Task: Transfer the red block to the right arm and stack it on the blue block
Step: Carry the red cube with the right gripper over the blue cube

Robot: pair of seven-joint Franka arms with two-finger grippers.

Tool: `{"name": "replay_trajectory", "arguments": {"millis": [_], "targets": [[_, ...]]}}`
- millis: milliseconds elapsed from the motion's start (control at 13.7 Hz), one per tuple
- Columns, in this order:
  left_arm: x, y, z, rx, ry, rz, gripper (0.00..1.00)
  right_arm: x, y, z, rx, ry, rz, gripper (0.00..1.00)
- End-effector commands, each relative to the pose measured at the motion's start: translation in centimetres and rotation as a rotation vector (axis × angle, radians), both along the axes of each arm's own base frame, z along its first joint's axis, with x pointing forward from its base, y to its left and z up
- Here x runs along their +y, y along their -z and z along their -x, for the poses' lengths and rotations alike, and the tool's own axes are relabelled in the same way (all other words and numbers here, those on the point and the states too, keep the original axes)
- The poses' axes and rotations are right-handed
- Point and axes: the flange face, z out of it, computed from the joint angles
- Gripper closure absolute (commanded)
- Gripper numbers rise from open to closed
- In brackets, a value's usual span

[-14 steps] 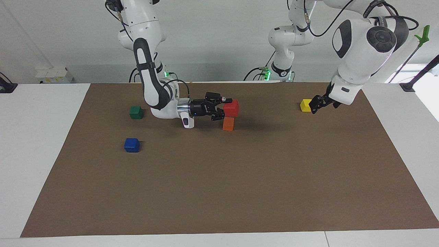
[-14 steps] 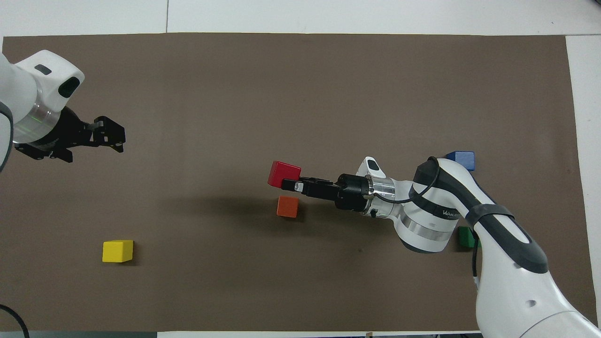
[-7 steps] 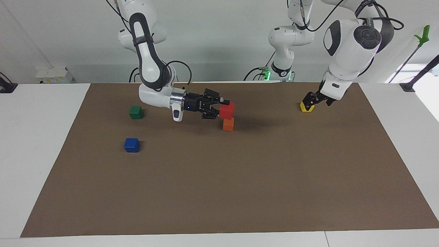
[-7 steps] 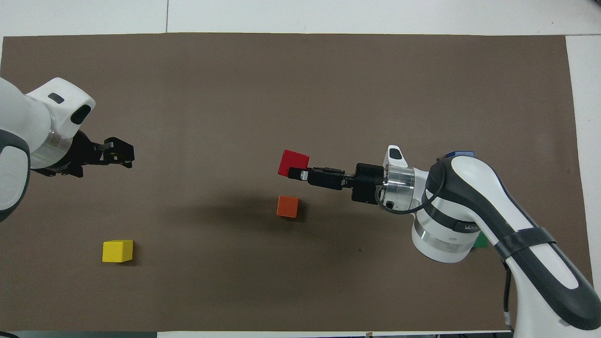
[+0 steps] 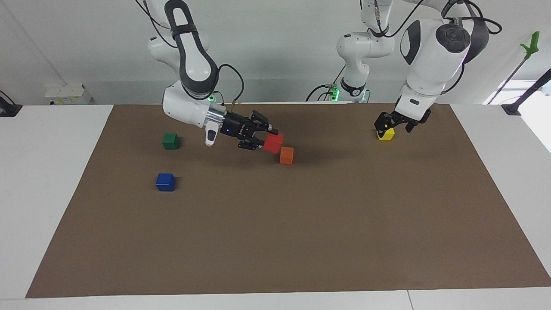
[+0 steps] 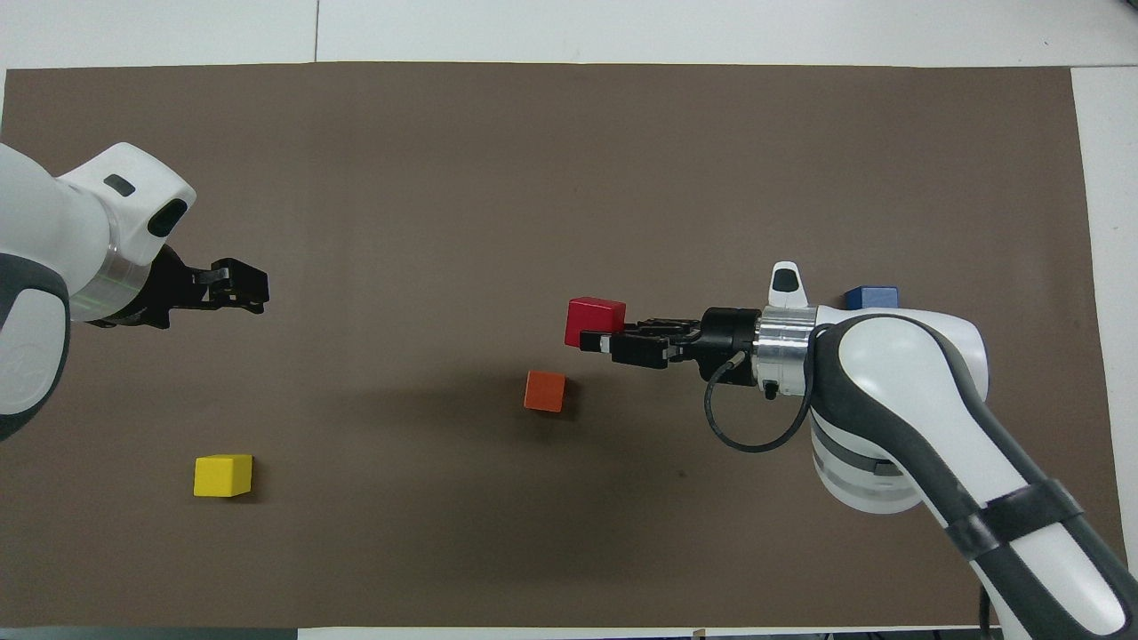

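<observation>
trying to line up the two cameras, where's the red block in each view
Facing view: the red block is up in the right gripper, just above the orange block.
Overhead view: the red block is at the picture's middle, at the right gripper's tips.
Shared landmark: the orange block.

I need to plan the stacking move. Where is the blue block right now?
The blue block sits on the brown mat toward the right arm's end, farther from the robots than the green block.

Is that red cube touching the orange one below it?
Apart. The overhead view shows bare mat between the red block, held by the right gripper, and the orange cube.
</observation>
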Motion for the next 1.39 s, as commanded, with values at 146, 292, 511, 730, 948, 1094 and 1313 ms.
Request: {"name": "replay_trajectory", "arguments": {"millis": [146,292,511,730,948,1094,1313], "targets": [[-0.2,-0.5,0.7,0.004,-0.025,0.085,0.0,-4.1,-2.8,-1.3,0.008,-0.044,0.268,1.0],[-0.1,-0.6,0.6,0.0,-0.022,0.086,0.0,-5.8,-4.3,-1.9,0.017,-0.065,0.412,1.0],[0.2,-0.8,0.5,-0.004,-0.028,0.083,0.0,-8.9,-5.9,-1.6,0.048,-0.096,0.6,1.0],[0.3,-6.1,0.2,-0.023,-0.012,0.072,0.0,-13.3,-7.2,-2.3,0.117,-0.09,0.784,1.0],[0.7,-7.2,0.4,-0.03,-0.012,0.06,0.0,-14.9,-6.4,-1.8,0.246,0.015,0.988,1.0],[1.2,-7.2,0.3,-0.031,-0.015,0.042,0.0,-17.9,-5.2,-1.9,0.331,0.102,1.014,1.0],[2.4,-7.0,0.4,-0.017,-0.037,0.038,0.0,-20.1,-2.9,-1.8,0.382,0.145,1.115,1.0]]}}
